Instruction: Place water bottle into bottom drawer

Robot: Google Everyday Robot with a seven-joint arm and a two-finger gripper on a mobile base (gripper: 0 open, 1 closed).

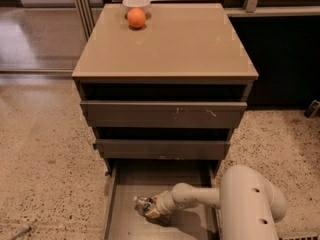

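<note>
The bottle [143,204] is low inside the open drawer [124,224], toward its middle and tilted, with the pale cap end pointing left. The gripper [156,210] is right against the bottle's right end, reaching in from the right on the arm [200,196]. It is still clamping the bottle and is only starting to let go.

The step in hand looks like the set-down. To do it well, the bottle should be resting on the drawer floor before it is released, or it may drop and roll. The grip should open fully. The withdrawal should go straight up and back, so the crinkled plastic is not dragged along. The drawer's thin side walls leave room on both sides, but the front [162,148] of the drawer above overhangs the back, so the lift should stay forward of it.

The drawer floor is flat, plain and grey. Above, the cabinet [170,49] top carries an orange [136,18] just in front of a white bowl [136,2]. The cabinet stands on a speckled floor [45,159].
</note>
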